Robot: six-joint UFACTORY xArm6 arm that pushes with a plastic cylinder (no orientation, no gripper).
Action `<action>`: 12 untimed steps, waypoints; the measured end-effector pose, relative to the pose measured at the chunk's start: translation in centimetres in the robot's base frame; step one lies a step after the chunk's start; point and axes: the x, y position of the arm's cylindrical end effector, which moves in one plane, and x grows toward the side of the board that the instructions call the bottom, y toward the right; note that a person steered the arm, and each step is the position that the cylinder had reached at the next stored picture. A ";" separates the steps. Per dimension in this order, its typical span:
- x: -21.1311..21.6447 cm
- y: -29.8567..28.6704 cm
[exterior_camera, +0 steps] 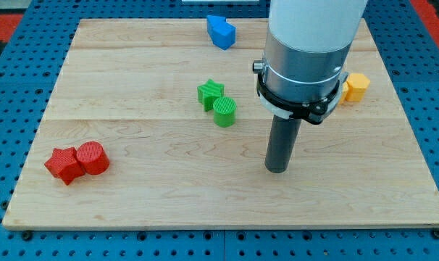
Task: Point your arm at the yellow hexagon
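The yellow hexagon [356,86] lies near the board's right edge, just right of my arm's grey collar. My tip [277,170] rests on the wooden board [169,188], below and to the left of the yellow hexagon, well apart from it. A green star [210,93] and a green cylinder [224,112] touch each other left of my tip. A blue block [221,32] lies at the view's top. A red star [64,164] and a red cylinder [93,157] sit together at the lower left.
The board lies on a blue pegboard surface [17,94] that surrounds it on all sides. My arm's wide white and grey body [306,51] covers part of the board's upper right.
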 end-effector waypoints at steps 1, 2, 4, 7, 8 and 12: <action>-0.8 0.7; -0.9 1.3; -4.9 2.9; -14.0 2.8; -15.1 2.8; -16.9 3.1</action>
